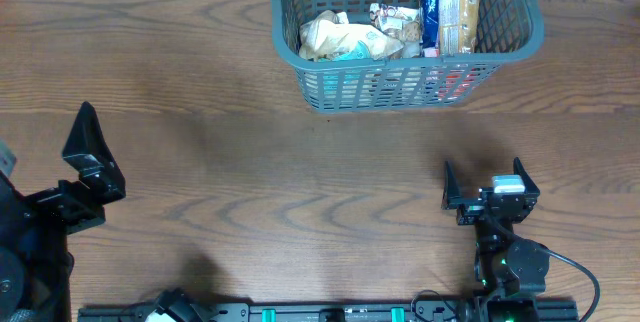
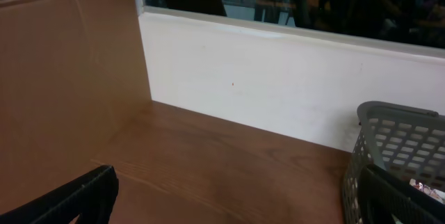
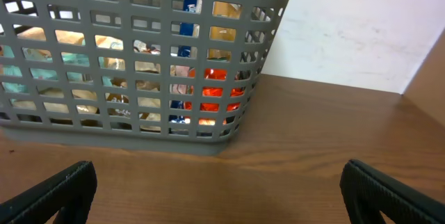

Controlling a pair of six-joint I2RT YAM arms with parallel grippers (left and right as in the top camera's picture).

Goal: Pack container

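The dark grey slotted container [image 1: 520, 40] stands at the far middle-right of the table. It holds crumpled pale snack packets [image 1: 340, 38], a blue packet [image 1: 430, 7] and an orange-and-tan packet [image 1: 460, 7] standing on edge. The right wrist view shows its lattice wall [image 3: 139, 123] close ahead with the packets behind it. The left wrist view shows its corner [image 2: 396, 140] at the right. My left gripper [image 1: 95, 177] is open and empty at the near left. My right gripper [image 1: 490, 190] is open and empty at the near right, in front of the container.
The wooden table [image 1: 250, 162] spans the view. A white wall [image 2: 278, 78] stands behind the table's far edge and a brown cardboard panel along the table's left side. The arm bases and a black rail [image 1: 330, 312] lie along the near edge.
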